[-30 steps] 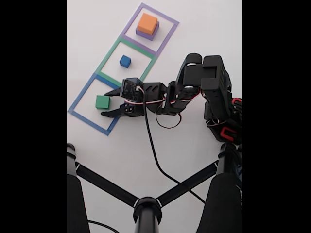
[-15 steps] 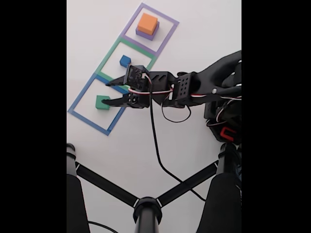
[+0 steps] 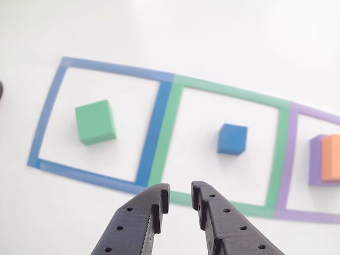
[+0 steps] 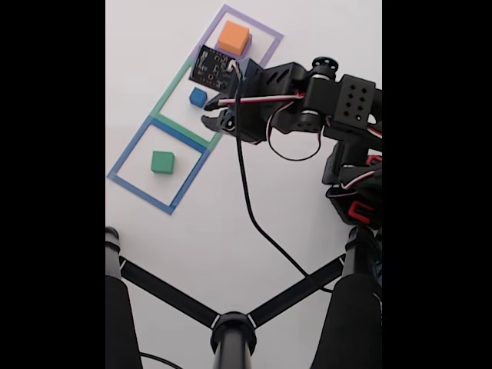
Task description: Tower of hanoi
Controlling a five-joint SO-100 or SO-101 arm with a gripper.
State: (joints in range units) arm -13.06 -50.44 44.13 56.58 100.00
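Observation:
The green block lies alone inside the blue tape square. In the green tape square sits the small blue block. The orange block rests on the purple block in the purple tape square. My gripper hovers above the table near the border between the blue and green squares, just short of the blue block. Its jaws stand open by a narrow gap and hold nothing.
Three tape squares, blue, green and purple, run in a diagonal row on the white table. The arm's black cable trails across the table. A dark stand with spread legs fills the bottom of the fixed view.
The gripper left the green block in the blue square, rose and swung toward the green square. Its jaws went from wide open to a narrow gap.

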